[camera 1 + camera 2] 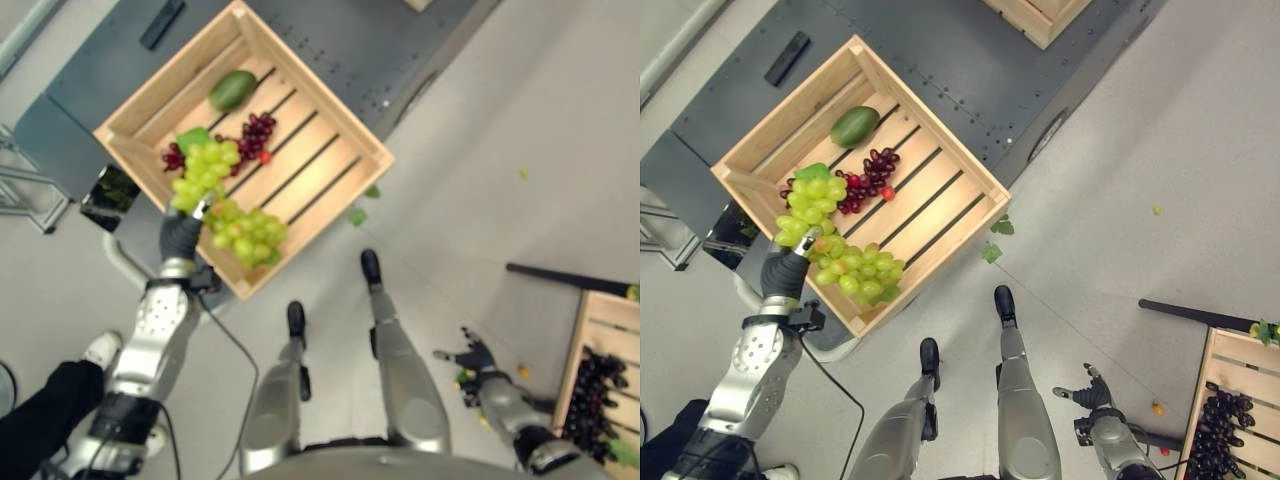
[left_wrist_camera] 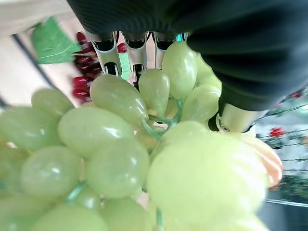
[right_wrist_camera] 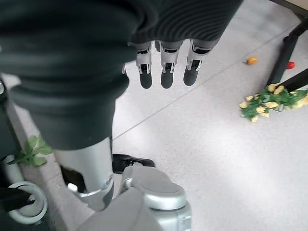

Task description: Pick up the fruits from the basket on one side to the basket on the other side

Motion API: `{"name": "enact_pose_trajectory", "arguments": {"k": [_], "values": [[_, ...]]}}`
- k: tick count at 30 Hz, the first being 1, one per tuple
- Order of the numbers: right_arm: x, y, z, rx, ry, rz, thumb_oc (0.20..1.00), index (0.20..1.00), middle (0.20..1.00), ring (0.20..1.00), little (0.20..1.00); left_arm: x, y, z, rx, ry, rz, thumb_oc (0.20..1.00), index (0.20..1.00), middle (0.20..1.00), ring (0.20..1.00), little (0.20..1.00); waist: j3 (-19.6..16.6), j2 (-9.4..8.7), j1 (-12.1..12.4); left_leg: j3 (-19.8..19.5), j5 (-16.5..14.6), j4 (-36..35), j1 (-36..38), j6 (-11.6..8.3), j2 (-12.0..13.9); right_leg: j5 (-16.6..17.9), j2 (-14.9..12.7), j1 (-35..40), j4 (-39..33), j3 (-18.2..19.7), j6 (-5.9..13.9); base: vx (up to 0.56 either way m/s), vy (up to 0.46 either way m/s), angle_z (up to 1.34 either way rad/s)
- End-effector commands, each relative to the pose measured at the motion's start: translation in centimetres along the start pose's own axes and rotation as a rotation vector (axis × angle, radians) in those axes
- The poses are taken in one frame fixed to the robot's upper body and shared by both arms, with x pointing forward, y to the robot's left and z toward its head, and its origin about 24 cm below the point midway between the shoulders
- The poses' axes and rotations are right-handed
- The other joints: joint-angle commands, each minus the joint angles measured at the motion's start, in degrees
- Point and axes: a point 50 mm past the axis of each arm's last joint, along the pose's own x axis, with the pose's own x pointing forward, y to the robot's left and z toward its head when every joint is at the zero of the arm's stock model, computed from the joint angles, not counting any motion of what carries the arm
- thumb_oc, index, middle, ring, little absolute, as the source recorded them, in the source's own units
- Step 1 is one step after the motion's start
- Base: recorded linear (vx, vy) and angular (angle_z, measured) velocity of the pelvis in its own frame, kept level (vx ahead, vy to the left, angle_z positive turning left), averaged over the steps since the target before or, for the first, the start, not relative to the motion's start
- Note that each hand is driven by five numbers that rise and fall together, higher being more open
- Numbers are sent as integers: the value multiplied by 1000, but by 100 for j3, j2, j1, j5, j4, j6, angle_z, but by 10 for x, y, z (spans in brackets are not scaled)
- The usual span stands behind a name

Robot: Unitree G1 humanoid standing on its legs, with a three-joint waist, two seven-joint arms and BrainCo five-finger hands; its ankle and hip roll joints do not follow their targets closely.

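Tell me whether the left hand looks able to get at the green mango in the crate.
Probably not yet: the left hand is shut on the green grapes at the wooden crate's near corner; the green mango lies deeper, unobstructed.

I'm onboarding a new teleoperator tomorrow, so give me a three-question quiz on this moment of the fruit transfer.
1. True or false: the left hand is at the green grapes in the wooden crate.
2. Which fruit lies deepest in that crate, far from the left hand? A) green avocado B) banana C) orange
3. Fill in: the right hand hangs with straight fingers over the ____, holding nothing.

Key: 1 true; 2 A; 3 floor. The other crate, by the right hand, already holds dark grapes.
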Motion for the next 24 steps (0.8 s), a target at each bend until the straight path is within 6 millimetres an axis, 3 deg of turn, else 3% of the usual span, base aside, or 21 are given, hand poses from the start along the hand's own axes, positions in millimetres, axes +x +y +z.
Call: {"name": "enact_pose_trajectory", "arguments": {"k": [1,2,5,7,8,12,24], "values": [[-4,3,10,-60,-87,62,1000,1000,1000,1000,1000,1,2,40,-2,-190,-87,200,200,200,200,200,-646,3,11,-390,107,184,-699,275,-220,-891,126,348,85,-189,384,0,0,0],[-4,3,10,-61,-87,63,1000,1000,1000,1000,1000,1,2,41,-1,-191,-86,200,200,200,200,200,-651,-7,4,-391,136,182,-720,272,-229,-868,116,331,77,-188,385,27,3,4],[-7,4,56,-93,-306,122,1000,1000,1000,1000,1000,1,-2,44,-9,-197,-124,200,200,200,200,200,-773,-20,27,-419,119,172,-638,277,-218,-905,118,411,78,-230,384,17,7,8],[-9,2,65,-78,-346,124,1000,1000,1000,1000,1000,1,-4,43,-17,-194,-136,200,200,200,200,200,-808,-18,33,-433,107,167,-598,282,-217,-920,120,455,78,-239,382,27,8,12],[-19,0,97,-72,-496,148,1000,1000,1000,1000,1000,2,-8,44,-18,-192,-159,200,200,200,200,200,-906,-45,36,-450,80,169,-522,292,-221,-943,120,526,81,-252,380,39,8,9],[-44,-10,150,-84,-758,169,1000,1000,1000,1000,1000,3,-18,41,-35,-175,-208,200,200,200,200,200,-1118,-90,41,-502,32,149,-351,317,-231,-990,111,695,78,-302,390,42,6,4],[-95,-10,232,-54,-1098,301,1000,1000,1000,1000,1000,4,-38,28,-36,-102,-304,200,200,200,200,200,-1604,-206,160,-606,-37,60,-79,411,-319,-1034,62,967,56,-409,392,19,11,5]]}}
